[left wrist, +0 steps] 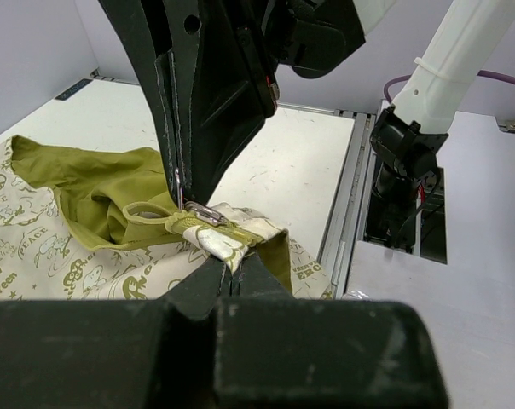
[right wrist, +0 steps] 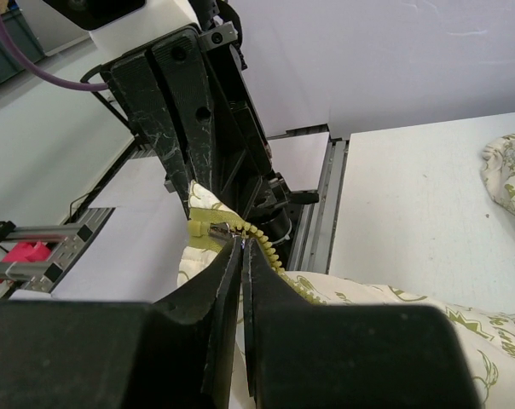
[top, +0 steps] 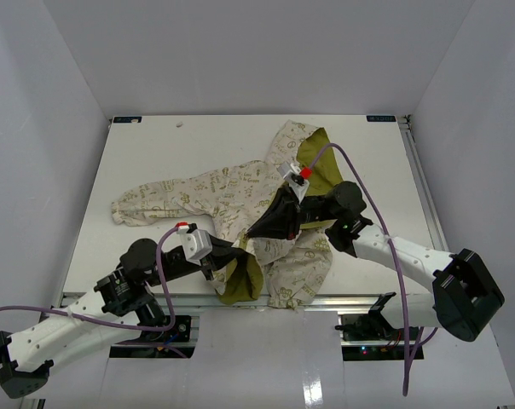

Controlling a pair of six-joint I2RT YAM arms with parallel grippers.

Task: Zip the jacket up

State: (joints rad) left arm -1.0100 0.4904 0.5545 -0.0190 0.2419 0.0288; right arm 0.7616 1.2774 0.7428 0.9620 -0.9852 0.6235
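White walls [top: 240,51] closed in a white worktop [top: 155,153], and the jacket [top: 232,192] lay across its middle and down to its near edge, cream printed side up. Much of the jacket's front was hard to read from above. Both arms crossed over it, and their black fingers covered the stretch where the front edges met.

On the left, one sleeve [top: 147,204] reached out flat toward the worktop's left side; the other sleeve could not be picked out. At the near edge, olive lining [top: 240,285] was folded outward.

The left hand [top: 228,256] sat at that lower front corner. Its wrist view showed its fingers pressed together on a bunched fold of printed fabric at the foot of the zipper.

Just to its right, the right hand [top: 256,232] pointed about level and leftward. Its fingers were closed together on the zipper pull [left wrist: 198,210], a small metal piece right beside the left hand's grip. How far the pull reached in between the fingertips could not be made out. In the right wrist view, yellow-green zipper teeth [right wrist: 279,260] ran away from the pull and were cut off behind that hand's own fingers.

Further right, the hood [top: 296,141] lay open toward the far right corner, showing its olive inside.
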